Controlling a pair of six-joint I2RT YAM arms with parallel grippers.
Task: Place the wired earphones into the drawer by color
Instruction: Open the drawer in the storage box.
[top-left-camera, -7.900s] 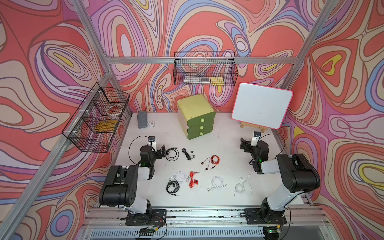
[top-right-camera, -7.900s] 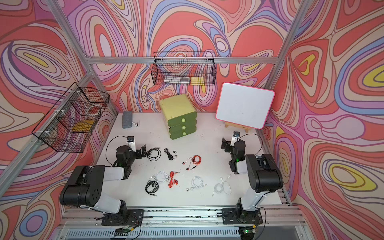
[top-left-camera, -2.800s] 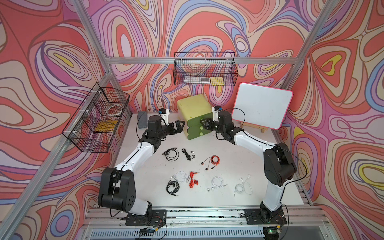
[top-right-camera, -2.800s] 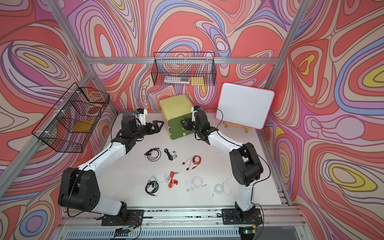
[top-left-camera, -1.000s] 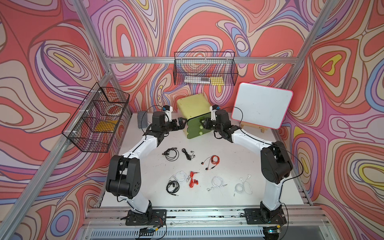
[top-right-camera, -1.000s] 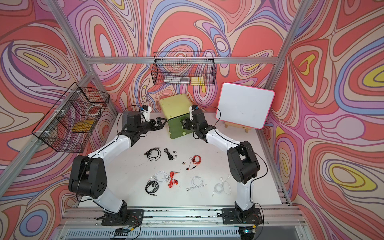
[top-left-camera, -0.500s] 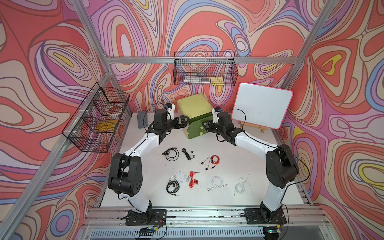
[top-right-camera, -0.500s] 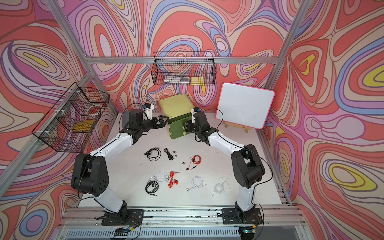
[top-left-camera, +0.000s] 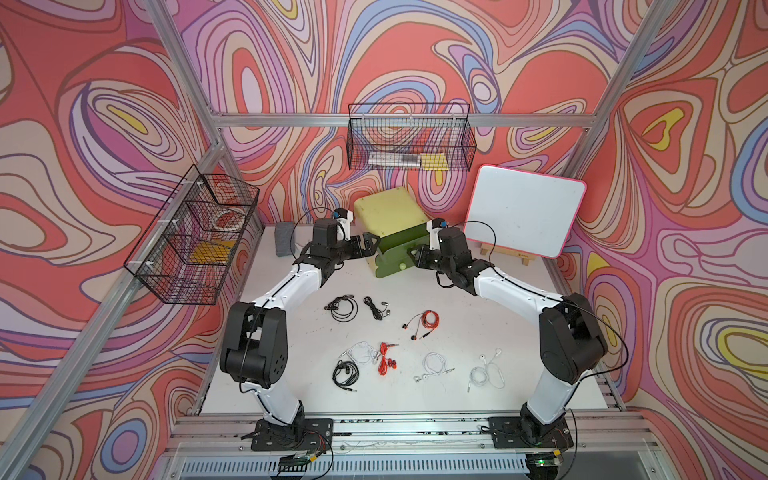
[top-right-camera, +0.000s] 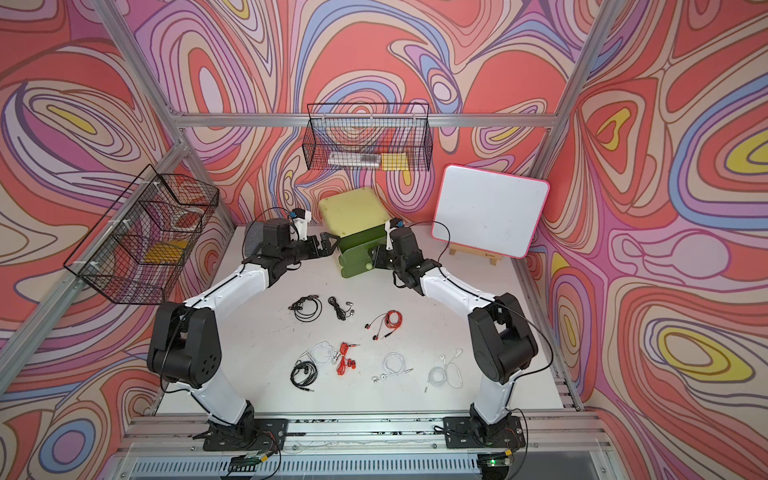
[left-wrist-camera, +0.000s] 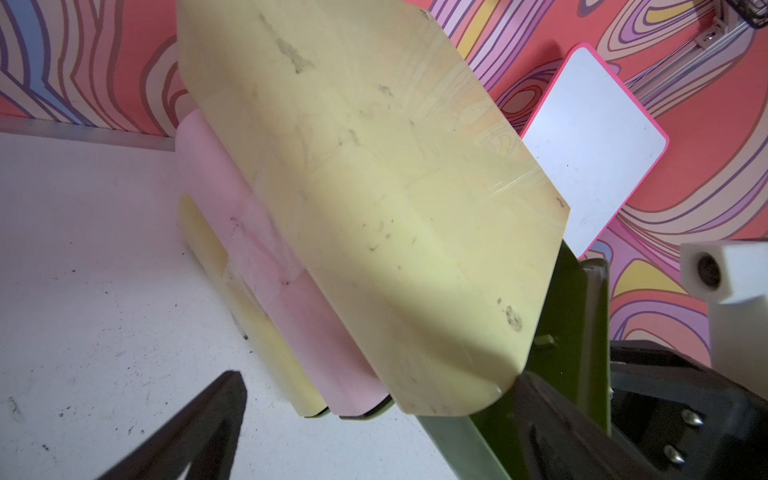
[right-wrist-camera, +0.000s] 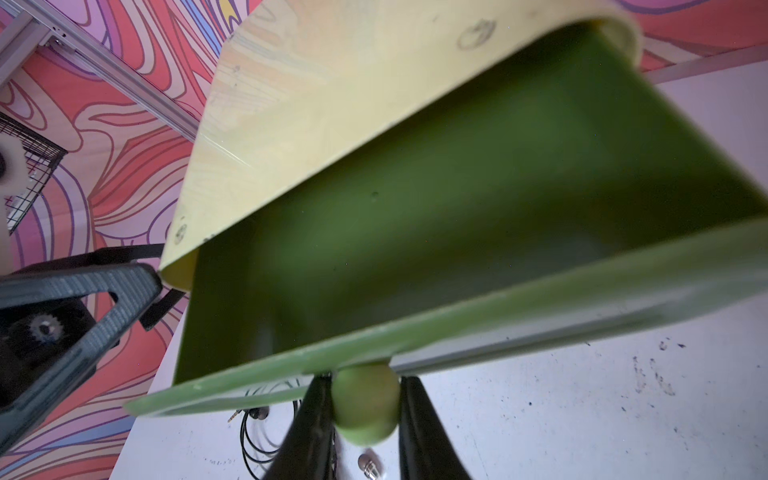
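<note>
Right tool (right-wrist-camera: 364, 384) found clenched on the green knob (right-wrist-camera: 362, 411) of the top drawer (right-wrist-camera: 436, 216), with one black finger on either side of it. Found the left tool (top-left-camera: 371, 243) spread wide at the left front corner of the yellow-green cabinet (top-left-camera: 388, 212), with that corner between its fingers; could not tell whether either finger touched. Saw both arms stretched from the front rail toward the back of the bench (top-left-camera: 478, 328), with the left arm (top-left-camera: 291, 283) and the right arm (top-left-camera: 513, 291) sloping inward and the tools facing each other across the cabinet front.

Compared with about eight seconds before: then had both arms folded low at the bench sides and all drawers flush; now had the top drawer drawn forward, its dark green inside open to the right wrist view. Half a second before, close to the same pose.

Noted the wired earphones (top-left-camera: 486, 372) unmoved, all eight sets loosely coiled on the bench in front of the cabinet, well apart from the drawer. Counted two black sets (top-left-camera: 344, 308) nearest the cabinet and a red set (top-left-camera: 424, 323) to their right. Counted along the front a third black set (top-left-camera: 345, 372), a white set (top-left-camera: 360, 353) touching a second red set (top-left-camera: 386, 362), then two more white sets (top-left-camera: 434, 365).
</note>
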